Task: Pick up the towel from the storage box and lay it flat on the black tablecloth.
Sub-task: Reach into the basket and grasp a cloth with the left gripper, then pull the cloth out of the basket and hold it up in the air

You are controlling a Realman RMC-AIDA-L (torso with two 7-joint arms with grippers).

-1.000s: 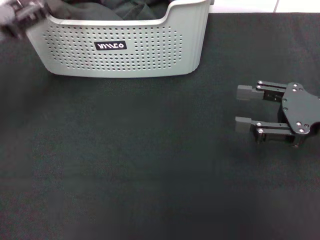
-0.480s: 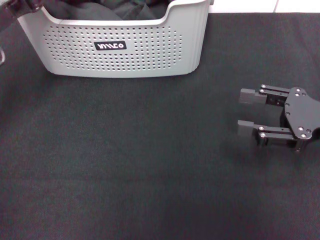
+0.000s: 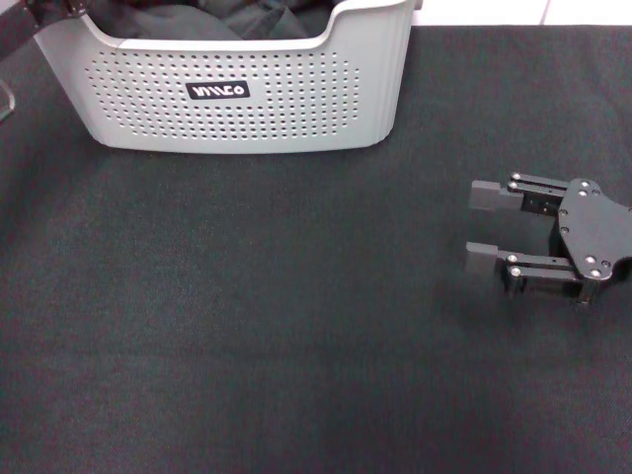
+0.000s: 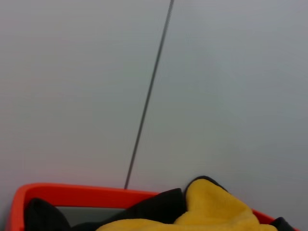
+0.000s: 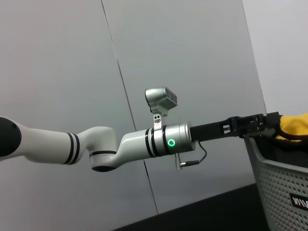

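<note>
The storage box [image 3: 237, 94] holds the towel [image 5: 293, 126], yellow face up. Left claw [image 5: 269, 126] reaches over the box's rim, its grip unreadable. Right claw [image 3: 486, 227] gapes empty, right of the box on the black tablecloth [image 3: 247, 316].

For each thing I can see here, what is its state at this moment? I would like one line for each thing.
towel: bunched in the box, yellow face showing, not yet laid out.
storage box: upright on the cloth, holding dark cloth and the towel.
black tablecloth: spread flat.
left gripper: at the box's rim, reaching the towel.
right gripper: open, holding nothing, above the tablecloth to the right of the box.
</note>
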